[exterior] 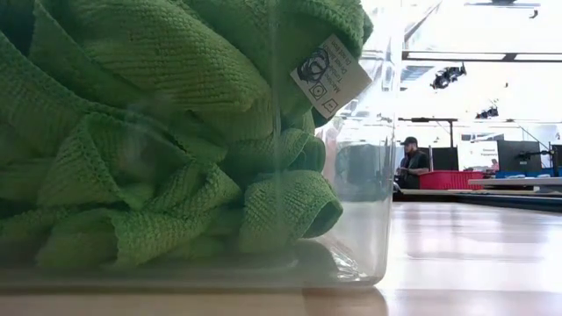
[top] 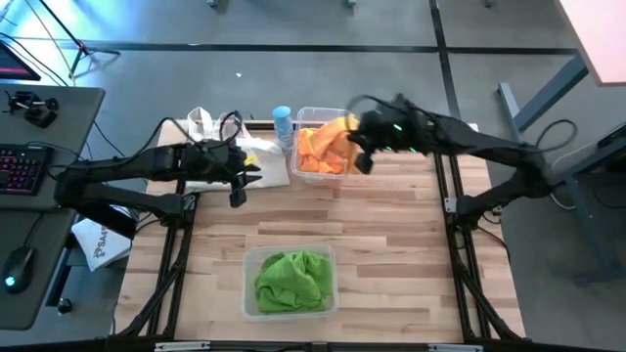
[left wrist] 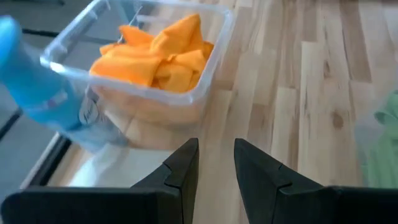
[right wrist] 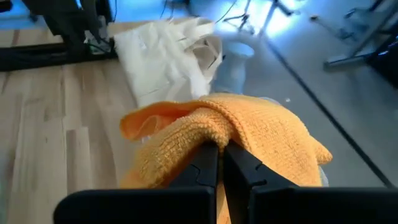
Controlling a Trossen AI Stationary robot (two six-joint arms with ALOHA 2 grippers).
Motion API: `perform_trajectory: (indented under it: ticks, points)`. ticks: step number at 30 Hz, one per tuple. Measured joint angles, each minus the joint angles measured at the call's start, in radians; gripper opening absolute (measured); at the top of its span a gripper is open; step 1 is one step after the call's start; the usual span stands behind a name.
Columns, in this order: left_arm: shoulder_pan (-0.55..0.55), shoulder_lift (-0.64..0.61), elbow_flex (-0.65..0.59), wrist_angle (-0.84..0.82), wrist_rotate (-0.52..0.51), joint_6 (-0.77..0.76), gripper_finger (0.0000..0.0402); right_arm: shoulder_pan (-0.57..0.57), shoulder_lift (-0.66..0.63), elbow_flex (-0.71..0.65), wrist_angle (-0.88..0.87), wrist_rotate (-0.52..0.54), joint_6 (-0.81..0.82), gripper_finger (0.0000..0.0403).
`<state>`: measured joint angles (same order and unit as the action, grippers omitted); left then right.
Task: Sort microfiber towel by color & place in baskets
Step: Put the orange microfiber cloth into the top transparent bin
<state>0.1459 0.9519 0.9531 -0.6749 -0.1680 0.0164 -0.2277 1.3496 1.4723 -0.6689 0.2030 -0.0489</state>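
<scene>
Orange towels [top: 315,154] lie in a clear basket [top: 305,116] at the table's far edge; the left wrist view shows the same towels [left wrist: 163,55] and basket [left wrist: 205,74]. My right gripper [top: 358,149] is above this basket's right side, shut on one orange towel [right wrist: 249,134]. Green towels [top: 291,278] fill a second clear basket [top: 252,260] near the table's near edge, seen close up in the low view as green towels [exterior: 158,132] behind the basket's wall [exterior: 364,175]. My left gripper [top: 241,184] hovers open and empty left of the orange basket; the left wrist view shows this gripper [left wrist: 216,163] over bare wood. My right gripper pinches the orange towel between its two shut fingers [right wrist: 208,163], on a bunched fold [right wrist: 219,129] that drapes over the fingertips. The fingers come from the table's right. The towel [top: 335,130] hangs around them above the far basket; how many layers are held cannot be told.
A white canvas tote bag [top: 227,147] lies under my left arm, also seen as a white bag [right wrist: 168,53] in the right wrist view. A blue-capped bottle [top: 283,121] stands between bag and orange basket. Bare wood [top: 391,244] lies between the baskets. A person [exterior: 410,163] sits far behind.
</scene>
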Motion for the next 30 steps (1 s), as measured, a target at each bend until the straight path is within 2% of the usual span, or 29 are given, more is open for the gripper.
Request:
perform_trajectory:
  ticks: [2, 8, 12, 15, 23, 30]
  points:
    - [0.000, -0.053, -0.054, 0.019, 0.001, -0.024, 0.0092, -0.051, 0.079, 0.053, 0.001, -0.069, -0.028, 0.0000]
    - [-0.025, -0.226, -0.241, 0.199, 0.008, -0.075, 0.0082, -0.170, 0.271, 0.170, 0.000, -0.136, -0.033, 0.0000]
    - [-0.043, -0.326, -0.357, 0.274, 0.009, -0.076, 0.0066, -0.224, 0.375, 0.225, -0.011, -0.243, -0.036, 0.0000]
    - [-0.048, -0.392, -0.429, 0.287, 0.009, -0.098, 0.0055, -0.246, 0.442, 0.250, -0.060, -0.281, -0.032, 0.0000]
    - [-0.050, -0.584, -0.594, 0.343, 0.027, -0.146, 0.0049, -0.249, 0.557, 0.251, -0.105, -0.330, -0.038, 0.0000]
    - [-0.050, -0.756, -0.730, 0.387, 0.028, -0.183, 0.0048, -0.250, 0.592, 0.251, -0.117, -0.332, -0.031, 0.0000]
